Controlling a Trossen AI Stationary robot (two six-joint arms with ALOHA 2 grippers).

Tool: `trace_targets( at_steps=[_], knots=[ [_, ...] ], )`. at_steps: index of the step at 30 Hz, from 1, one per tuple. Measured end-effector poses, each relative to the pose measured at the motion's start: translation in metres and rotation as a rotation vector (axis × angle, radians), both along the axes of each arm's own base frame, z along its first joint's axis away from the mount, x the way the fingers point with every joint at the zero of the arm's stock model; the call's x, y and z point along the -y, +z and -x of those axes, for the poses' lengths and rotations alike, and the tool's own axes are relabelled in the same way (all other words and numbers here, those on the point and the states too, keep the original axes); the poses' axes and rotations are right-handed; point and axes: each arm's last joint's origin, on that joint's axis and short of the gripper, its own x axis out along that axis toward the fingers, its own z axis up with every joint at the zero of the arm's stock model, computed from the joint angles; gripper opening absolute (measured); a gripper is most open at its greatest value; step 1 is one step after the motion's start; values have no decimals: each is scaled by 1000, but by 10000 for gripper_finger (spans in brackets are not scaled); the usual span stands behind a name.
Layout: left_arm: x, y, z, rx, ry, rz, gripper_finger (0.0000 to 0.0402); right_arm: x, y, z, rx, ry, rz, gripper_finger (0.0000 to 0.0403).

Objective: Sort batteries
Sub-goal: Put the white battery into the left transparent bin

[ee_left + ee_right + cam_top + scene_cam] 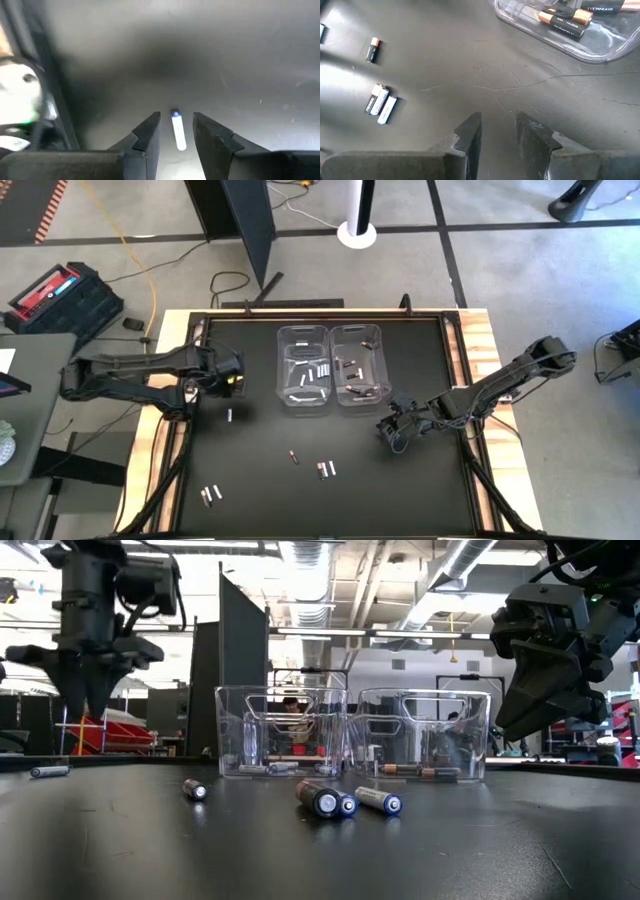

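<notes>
Black tabletop (420, 490) carries two clear bins (330, 365) of batteries (565, 22), one reading "DURACELL", and eight loose cells; left gripper (175, 131) hangs parted over a silvery cell (178, 131), right gripper (497, 131) parted, empty.

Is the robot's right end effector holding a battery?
No. The right end effector is open and empty above the bare table.

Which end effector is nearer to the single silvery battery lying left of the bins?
The left end effector is nearer: it hovers directly over that silvery battery, fingers apart. The right end effector is beyond the bins.
</notes>
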Motion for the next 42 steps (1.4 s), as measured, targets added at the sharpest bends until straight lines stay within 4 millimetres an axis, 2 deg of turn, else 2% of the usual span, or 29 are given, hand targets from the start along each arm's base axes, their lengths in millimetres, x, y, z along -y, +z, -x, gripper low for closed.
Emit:
trace_targets(
  at_steps=[5, 13, 26, 42],
  knots=[
    [2, -18, -2, 72, -1, 89, 110, 0, 0, 0, 0, 1, 1, 137],
    [6, -34, 5, 34, 25, 154, 110, 0, 0, 0, 0, 1, 1, 137],
    [8, -45, 6, 64, 38, 196, 110, 0, 0, 0, -2, 13, 11, 137],
    [8, -46, 6, 60, 31, 195, 110, 0, 0, 0, -2, 19, 17, 137]
  ],
)
